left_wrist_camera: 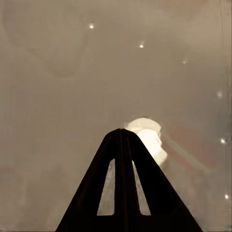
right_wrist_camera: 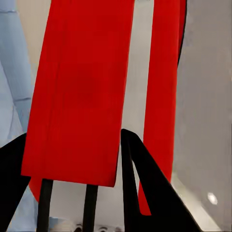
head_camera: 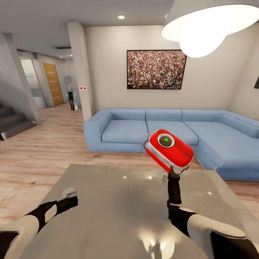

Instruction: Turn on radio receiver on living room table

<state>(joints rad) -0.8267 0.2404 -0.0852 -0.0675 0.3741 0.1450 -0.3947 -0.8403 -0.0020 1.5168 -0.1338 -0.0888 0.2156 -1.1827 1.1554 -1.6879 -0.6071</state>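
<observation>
The red radio receiver point(head_camera: 169, 150) with its white edge band is held up in the air over the far right part of the glossy grey table point(head_camera: 108, 216). Its round dark dial point(head_camera: 166, 140) faces me, with a green centre light. My right gripper point(head_camera: 174, 172) is shut on the radio's lower edge; the right wrist view has the red body point(right_wrist_camera: 79, 92) between the two black fingers point(right_wrist_camera: 140, 183). Low over the table's left side is my left gripper point(head_camera: 70, 192). Its fingers point(left_wrist_camera: 121, 145) are pressed together with nothing between them.
A light-blue L-shaped sofa point(head_camera: 162, 129) stands right behind the table, below a framed crowd photo point(head_camera: 156, 69). A big grey pendant lamp point(head_camera: 208, 25) hangs at the upper right. Wood floor point(head_camera: 43, 144) runs left toward the stairs point(head_camera: 10, 122) and a hallway.
</observation>
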